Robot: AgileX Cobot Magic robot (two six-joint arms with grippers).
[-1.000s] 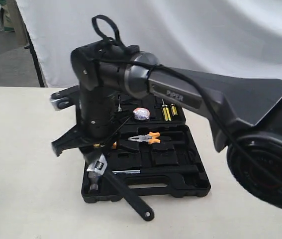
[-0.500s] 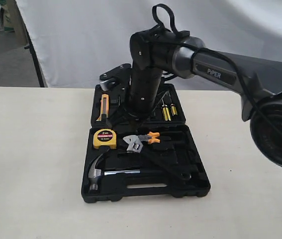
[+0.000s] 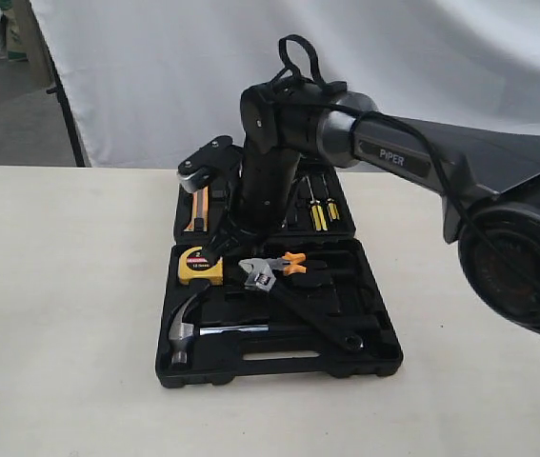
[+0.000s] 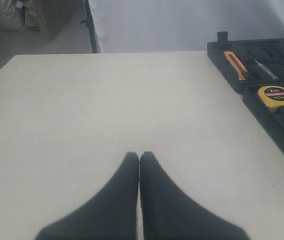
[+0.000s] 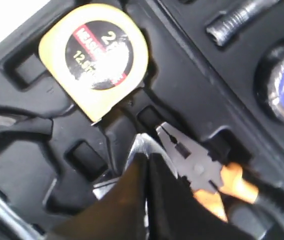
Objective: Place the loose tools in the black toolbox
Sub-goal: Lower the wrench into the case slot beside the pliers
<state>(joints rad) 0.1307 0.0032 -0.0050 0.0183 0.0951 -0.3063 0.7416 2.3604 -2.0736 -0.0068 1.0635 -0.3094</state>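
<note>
The black toolbox [image 3: 279, 367] lies open on the table. The claw hammer [image 3: 186, 330] rests in the near half's front left. The adjustable wrench [image 3: 298, 307] lies slantwise across that half, its silver head [image 5: 143, 143] beside the orange-handled pliers [image 5: 202, 172]. My right gripper [image 5: 146, 157] is shut, tips just above the wrench head, nothing between the fingers. The tape roll [image 5: 283, 86] sits in a round recess of the far half; the arm hides it in the exterior view. My left gripper [image 4: 139, 155] is shut over bare table, left of the box.
The yellow tape measure [image 3: 200, 265] sits in the near half's back left corner. Screwdrivers [image 3: 319, 214] and an orange knife [image 3: 199, 208] fill the far half. The right arm [image 3: 279, 143] leans over the box from the right.
A second ago the right gripper hung the wrench over the box's front left corner. The wrench now lies in the near half, and the arm has swung back over the box's middle.
</note>
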